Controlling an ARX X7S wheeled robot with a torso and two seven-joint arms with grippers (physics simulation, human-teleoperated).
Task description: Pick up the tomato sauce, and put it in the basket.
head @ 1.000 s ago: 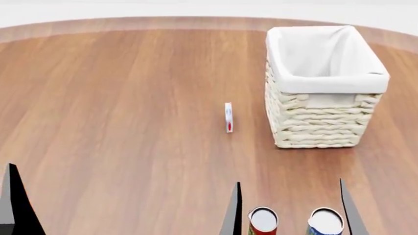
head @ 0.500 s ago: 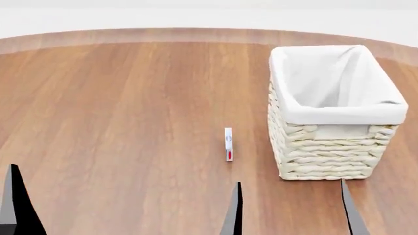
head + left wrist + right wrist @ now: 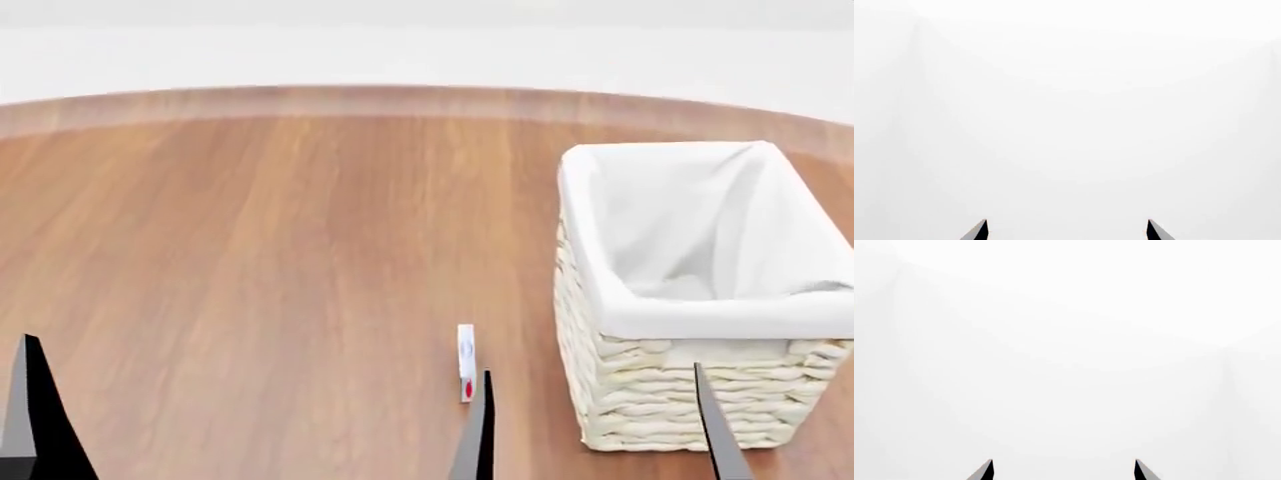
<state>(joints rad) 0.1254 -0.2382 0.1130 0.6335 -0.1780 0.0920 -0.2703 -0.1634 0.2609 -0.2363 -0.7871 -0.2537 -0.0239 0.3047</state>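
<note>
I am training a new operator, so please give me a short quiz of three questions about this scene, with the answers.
1. True or false: the tomato sauce is in view in the head picture.
2. Where does the basket stand on the table in the head view? A) at the far left B) at the right C) in the middle
3. Is the right claw open or shut?
Key: 1 false, no can shows in any view. 2 B. 3 open: its tips stand apart with nothing between them.
</note>
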